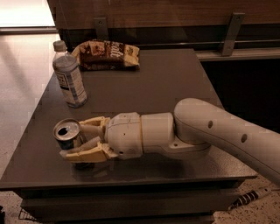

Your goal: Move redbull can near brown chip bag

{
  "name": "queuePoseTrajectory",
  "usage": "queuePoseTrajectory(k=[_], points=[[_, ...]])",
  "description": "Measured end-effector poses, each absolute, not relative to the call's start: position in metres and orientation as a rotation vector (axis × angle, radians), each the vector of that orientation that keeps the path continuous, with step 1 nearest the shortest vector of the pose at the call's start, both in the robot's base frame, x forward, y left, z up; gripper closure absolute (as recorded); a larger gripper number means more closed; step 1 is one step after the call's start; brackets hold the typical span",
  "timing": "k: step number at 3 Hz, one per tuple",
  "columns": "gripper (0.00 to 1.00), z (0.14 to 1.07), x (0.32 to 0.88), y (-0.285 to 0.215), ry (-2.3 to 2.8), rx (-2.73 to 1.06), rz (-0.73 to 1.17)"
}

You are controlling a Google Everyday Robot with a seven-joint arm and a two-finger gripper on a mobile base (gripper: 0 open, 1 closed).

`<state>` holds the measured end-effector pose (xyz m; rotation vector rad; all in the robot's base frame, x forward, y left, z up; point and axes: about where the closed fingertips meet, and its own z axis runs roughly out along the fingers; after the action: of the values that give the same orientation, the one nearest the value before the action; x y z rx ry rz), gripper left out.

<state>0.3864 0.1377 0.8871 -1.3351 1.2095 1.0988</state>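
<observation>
- the gripper (75, 141) was low over the front left part of the dark table (162, 78), and the thick white arm (218, 131) reached to it from the right side
- its two pale fingers (87, 153) were closed around the redbull can (67, 132), one on the far side of the can and one on the near side, both touching it, so the can was held between them
- the redbull can was near the front left corner of the table, with its silver top and the opening turned up toward the camera; i could not tell if its bottom stood on the table or was a little above it
- the brown chip bag (106, 54) lay flat at the far edge of the table, on the left half, well apart from the can
- a clear water bottle (70, 78) with a white cap stood upright between the can and the bag, near the left edge
- behind the table was a wooden panel (166, 13) with two metal brackets, and a light floor (22, 65) was on the left
</observation>
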Motion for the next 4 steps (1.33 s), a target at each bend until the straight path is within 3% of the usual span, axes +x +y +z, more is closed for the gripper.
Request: queuePoseTrajectory(k=[2,4], points=[[1.00,0.906,0.418,0.124,1.202,-1.314,1.118],[1.00,0.962,0.513,0.076,1.250,-1.270,1.118]])
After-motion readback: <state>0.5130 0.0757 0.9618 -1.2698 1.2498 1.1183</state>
